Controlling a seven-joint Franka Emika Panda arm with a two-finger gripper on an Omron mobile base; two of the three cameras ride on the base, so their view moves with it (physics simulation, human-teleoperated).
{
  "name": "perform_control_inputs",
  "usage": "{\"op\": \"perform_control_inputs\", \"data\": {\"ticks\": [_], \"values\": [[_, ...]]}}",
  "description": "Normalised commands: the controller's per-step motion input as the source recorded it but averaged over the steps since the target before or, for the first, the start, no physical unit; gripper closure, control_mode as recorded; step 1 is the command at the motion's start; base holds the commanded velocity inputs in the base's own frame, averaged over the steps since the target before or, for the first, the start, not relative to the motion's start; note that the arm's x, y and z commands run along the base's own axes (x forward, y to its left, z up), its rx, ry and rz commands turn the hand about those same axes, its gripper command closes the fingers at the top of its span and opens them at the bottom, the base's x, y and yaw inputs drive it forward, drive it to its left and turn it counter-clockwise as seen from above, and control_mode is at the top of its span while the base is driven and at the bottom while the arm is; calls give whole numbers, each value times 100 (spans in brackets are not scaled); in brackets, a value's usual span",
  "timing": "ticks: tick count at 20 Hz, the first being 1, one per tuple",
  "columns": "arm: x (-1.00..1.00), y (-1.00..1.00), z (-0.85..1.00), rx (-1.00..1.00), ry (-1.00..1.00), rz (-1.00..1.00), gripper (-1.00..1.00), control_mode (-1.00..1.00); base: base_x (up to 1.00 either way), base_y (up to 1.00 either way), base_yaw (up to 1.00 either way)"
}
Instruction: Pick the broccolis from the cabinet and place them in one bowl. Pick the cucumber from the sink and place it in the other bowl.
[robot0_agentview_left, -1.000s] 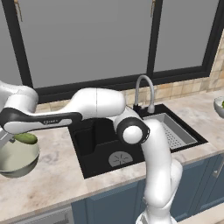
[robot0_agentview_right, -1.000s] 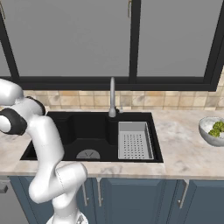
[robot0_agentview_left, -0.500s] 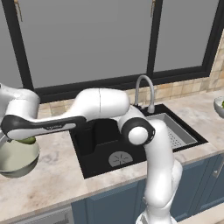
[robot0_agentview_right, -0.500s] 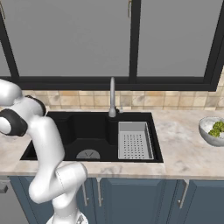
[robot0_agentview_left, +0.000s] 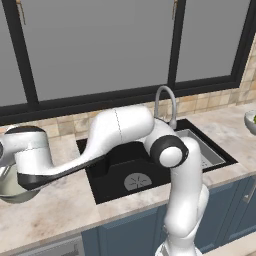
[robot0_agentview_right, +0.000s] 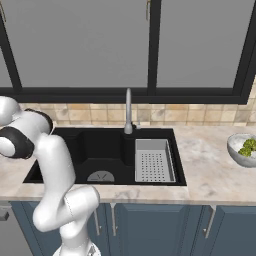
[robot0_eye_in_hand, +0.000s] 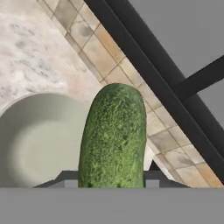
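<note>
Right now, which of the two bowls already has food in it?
The whitish bowl at the far right of the counter: green broccolis lie inside it. The olive-grey bowl at the left is bare inside, with the cucumber held in the claw above its rim.

Even, soft rendered light; diffuse, faint shadows, no glare.

- The other bowl (robot0_eye_in_hand: 35, 140) lies open-topped below the held cucumber (robot0_eye_in_hand: 114, 135), nothing in its hollow.
- Tiled backsplash (robot0_eye_in_hand: 131, 87) and dark window frame (robot0_eye_in_hand: 175, 87) stand just beyond the bowl's rim.
</note>
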Motion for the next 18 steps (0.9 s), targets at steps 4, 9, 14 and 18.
{"op": "perform_control_inputs", "data": {"ticks": [4,9,14,18], "values": [[0,0,25,18,-8,6,100,-100,0,0,0],[0,0,43,20,22,8,100,-100,0,0,0],[12,-14,17,16,51,12,100,-100,0,0,0],[16,-17,0,12,57,11,100,-100,0,0,0]]}}
